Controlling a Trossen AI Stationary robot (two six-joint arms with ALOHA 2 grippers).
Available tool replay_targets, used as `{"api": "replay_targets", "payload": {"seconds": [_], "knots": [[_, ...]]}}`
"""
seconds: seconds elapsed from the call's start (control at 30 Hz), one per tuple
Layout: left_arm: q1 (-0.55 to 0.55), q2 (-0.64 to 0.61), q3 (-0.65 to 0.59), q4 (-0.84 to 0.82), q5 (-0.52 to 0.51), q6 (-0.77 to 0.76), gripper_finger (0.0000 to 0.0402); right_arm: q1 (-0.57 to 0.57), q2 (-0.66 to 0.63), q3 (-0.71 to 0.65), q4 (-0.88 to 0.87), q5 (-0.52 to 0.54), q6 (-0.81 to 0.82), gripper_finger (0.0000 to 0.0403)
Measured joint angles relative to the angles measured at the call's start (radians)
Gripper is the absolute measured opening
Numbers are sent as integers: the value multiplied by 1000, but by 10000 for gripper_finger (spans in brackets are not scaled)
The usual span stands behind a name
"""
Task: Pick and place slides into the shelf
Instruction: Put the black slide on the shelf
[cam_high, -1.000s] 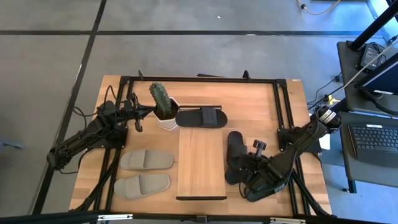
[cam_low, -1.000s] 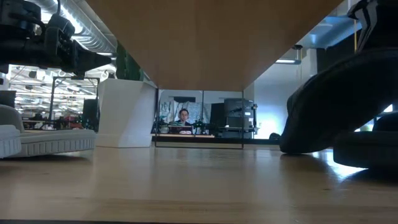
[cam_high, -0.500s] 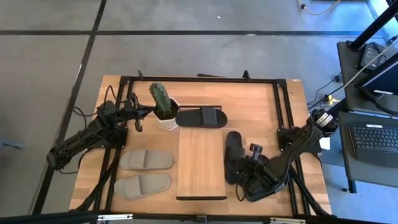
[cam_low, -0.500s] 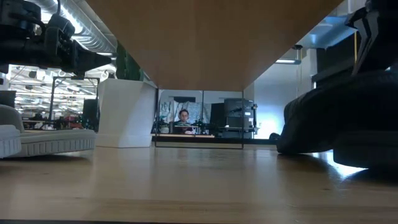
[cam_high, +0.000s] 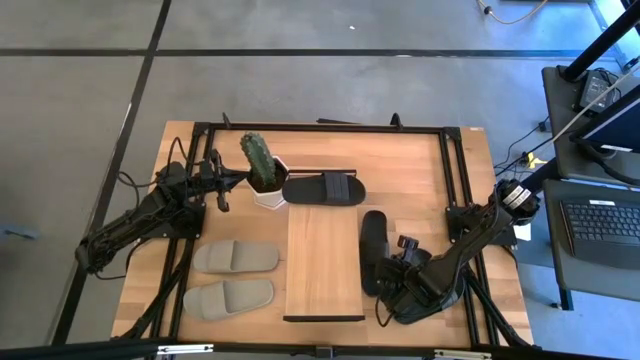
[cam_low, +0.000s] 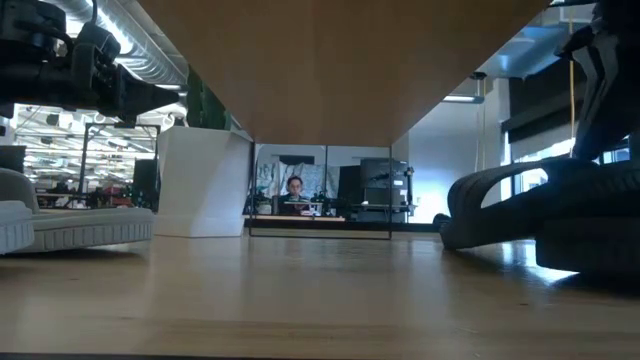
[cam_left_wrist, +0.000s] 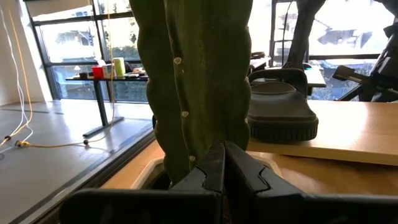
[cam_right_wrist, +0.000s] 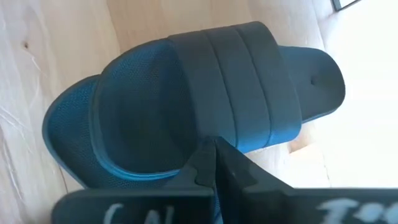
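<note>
The counter (cam_high: 420, 165) is a big wooden top with a black frame. The shelf (cam_high: 322, 265) is a long light board in the middle of it. From above, its top has one black slide on it. So I think the job has hardly begun, and every other slide I can see is yet to go in.

Two grey slides (cam_high: 236, 257) lie side by side between the shelf and the left edge of the counter. One crosswise black slide (cam_high: 323, 189) lies on top of the shelf, at its far short end, next to the cactus (cam_high: 258, 155) in its white pot (cam_high: 270, 195). Another one, the near black slide (cam_high: 373, 248), lies along the shelf's long side, towards the right edge of the counter. A dark shape under my right arm may be one more slide. I cannot tell.

My right arm reaches in low from the right edge and bends down over the near black slide. My left arm stretches in from the left edge and waits, pointing at the cactus.

My right jaws (cam_right_wrist: 211, 146) are closed tight. Their tip sits over the inside of the near black slide, but I cannot see that they hold it. My left jaws (cam_left_wrist: 222, 152) are closed tight too, and hold nothing.
</note>
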Motion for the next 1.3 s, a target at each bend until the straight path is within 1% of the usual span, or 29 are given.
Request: {"api": "replay_targets", "payload": {"seconds": [0.23,0.43,0.53,0.6,0.7,0.8,0.93,1.1,1.3], "knots": [[0,0,0,0,0,-1,0,0,0,0,-5,0,3,9],[0,0,0,0,0,0,0,0,0,1,-14,-49,0,24],[0,0,0,0,0,2,0,0,1,1,-17,-87,-20,45],[0,0,0,0,0,2,0,0,1,1,-17,-108,-33,67],[0,0,0,0,0,2,0,0,1,1,-21,-110,-35,106],[0,0,0,0,0,2,0,0,1,10,-59,-110,-18,145],[0,0,0,0,0,2,0,0,1,51,-96,-109,-24,187],[0,0,0,0,0,2,0,0,1,115,-75,-102,-17,213],[0,0,0,0,0,2,0,0,1,155,-40,-99,-47,217]]}}
